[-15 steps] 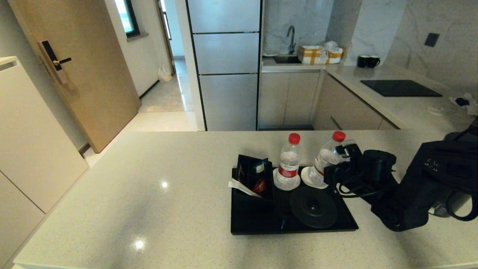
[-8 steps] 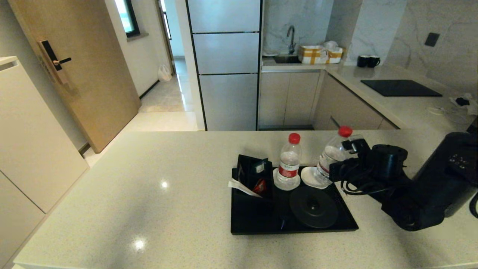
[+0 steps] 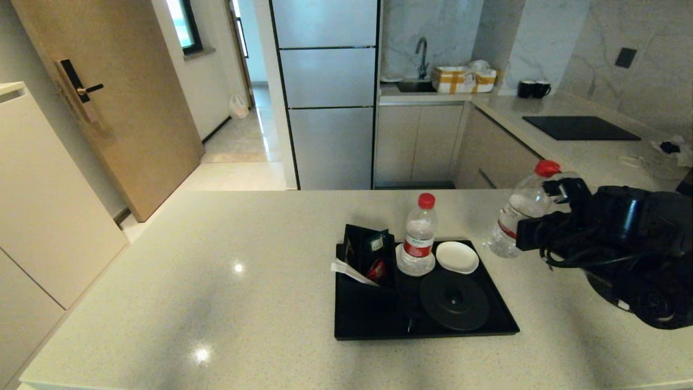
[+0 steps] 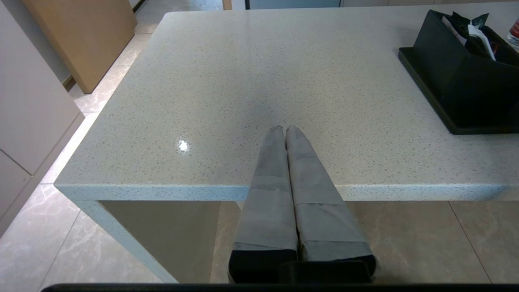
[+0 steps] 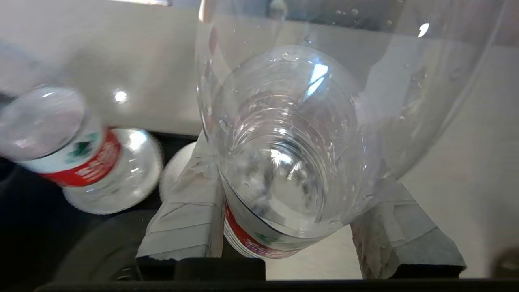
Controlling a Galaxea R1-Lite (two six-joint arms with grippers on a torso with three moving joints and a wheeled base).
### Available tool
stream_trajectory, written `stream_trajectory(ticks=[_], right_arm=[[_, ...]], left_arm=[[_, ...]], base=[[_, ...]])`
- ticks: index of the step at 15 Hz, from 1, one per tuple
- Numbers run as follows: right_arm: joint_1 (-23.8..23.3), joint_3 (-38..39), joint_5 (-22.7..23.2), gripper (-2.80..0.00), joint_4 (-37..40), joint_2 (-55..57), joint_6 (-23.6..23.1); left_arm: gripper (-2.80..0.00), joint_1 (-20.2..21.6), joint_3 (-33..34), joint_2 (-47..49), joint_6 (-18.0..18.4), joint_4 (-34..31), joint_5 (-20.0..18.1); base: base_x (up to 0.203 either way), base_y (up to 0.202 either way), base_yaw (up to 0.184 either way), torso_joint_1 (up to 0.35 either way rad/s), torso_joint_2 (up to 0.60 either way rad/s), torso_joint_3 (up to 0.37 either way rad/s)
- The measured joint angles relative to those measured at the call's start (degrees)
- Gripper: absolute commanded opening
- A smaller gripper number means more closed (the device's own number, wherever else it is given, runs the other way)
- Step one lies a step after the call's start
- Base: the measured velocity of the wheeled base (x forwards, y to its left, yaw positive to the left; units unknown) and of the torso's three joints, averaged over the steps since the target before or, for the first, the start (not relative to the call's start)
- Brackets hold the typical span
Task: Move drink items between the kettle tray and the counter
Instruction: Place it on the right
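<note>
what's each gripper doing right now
Left gripper: shut, holding nothing, at the counter edge.
Right gripper: shut on a bottle, lifted off the tray.

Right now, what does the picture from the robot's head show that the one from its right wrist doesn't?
Only the head view shows the whole kettle tray, its sachet box, the bare white coaster, the wide counter and the kitchen behind.

Only the right wrist view shows the grey fingers pressed on either side of the held bottle.

Both show the right gripper holding that bottle up, tilted, beside the tray, and the second bottle standing on its coaster.
</note>
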State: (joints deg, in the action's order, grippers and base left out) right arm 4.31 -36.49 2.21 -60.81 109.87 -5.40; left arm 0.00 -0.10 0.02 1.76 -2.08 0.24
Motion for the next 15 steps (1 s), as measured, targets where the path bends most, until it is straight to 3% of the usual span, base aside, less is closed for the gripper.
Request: stream_trajectory(ticks=[5,15], right_arm=[[-4.4,-1.2,-0.9,-2.8,-0.7,1.8,0.0],[-7.8,-8.9,-2.4,-2.8,-3.7,15.5,0.0]], left_arm=[[-2.8,0.0,0.0,0.0,0.0,0.0,0.0],[-2.8,0.0,0.0,0.0,0.0,0.0,0.0]], base=[[0.0,0.0,0.0,0.0,0.0,0.0],[0.0,0.0,0.0,0.0,0.0,0.0]])
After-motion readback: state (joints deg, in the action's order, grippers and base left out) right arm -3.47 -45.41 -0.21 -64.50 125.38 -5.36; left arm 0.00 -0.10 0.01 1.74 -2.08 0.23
